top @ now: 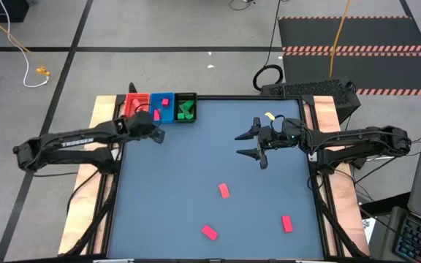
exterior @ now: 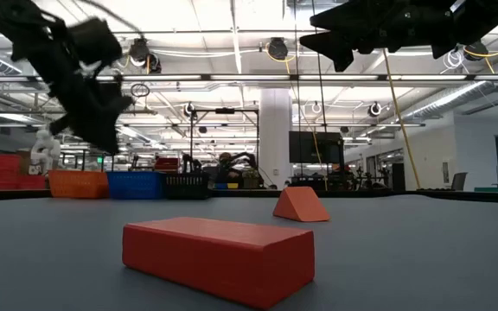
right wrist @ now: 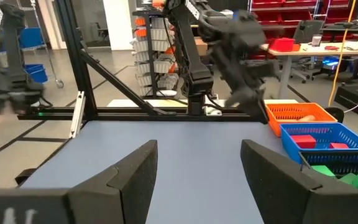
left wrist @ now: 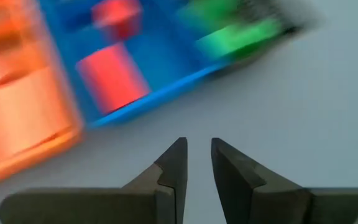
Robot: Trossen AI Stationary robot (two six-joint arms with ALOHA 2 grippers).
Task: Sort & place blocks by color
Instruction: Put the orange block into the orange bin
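Note:
Three pink-red blocks lie flat on the blue-grey table: one mid-table and two near the near edge; the low view shows one close up and another behind it. More blocks sit in the trays: pink-red ones in the blue tray and green ones in the black tray. My left gripper hovers just in front of the trays with only a narrow gap between its fingers and nothing in it. My right gripper hangs wide open and empty above the table's right half.
A red-orange tray stands beside the blue and black ones at the far left corner of the table. The table's wooden side rails flank the mat. Bare mat lies between the arms and around the loose blocks.

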